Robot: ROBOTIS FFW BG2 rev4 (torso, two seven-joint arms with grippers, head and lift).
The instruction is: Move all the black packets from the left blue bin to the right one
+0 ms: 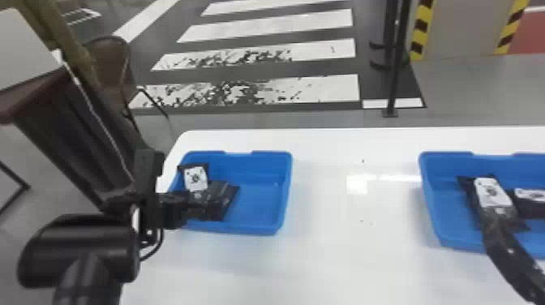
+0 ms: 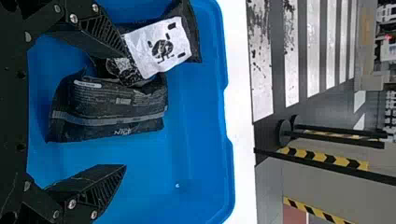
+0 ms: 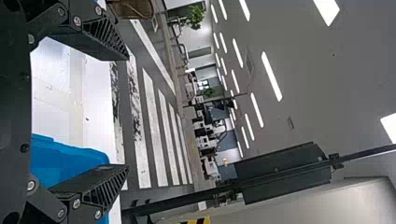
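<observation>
Widely parted left fingers [image 1: 189,205], grasping nothing, black packet [image 2: 112,105] seen between them, inside left blue bin [image 1: 259,202]

Left pincer [image 1: 184,206] and right pincer [image 1: 498,237] both hang open.

Head view: set high, facing forward and down across the tabletop [image 1: 344,263], left bin [image 1: 259,202], right bin [image 1: 448,215] and striped floor [image 1: 324,90]. Left wrist view: turned sideways, close above the left bin. Right wrist view: turned sideways, near the right bin, facing outward towards the ceiling [image 3: 355,60]. All share the stripes.
</observation>
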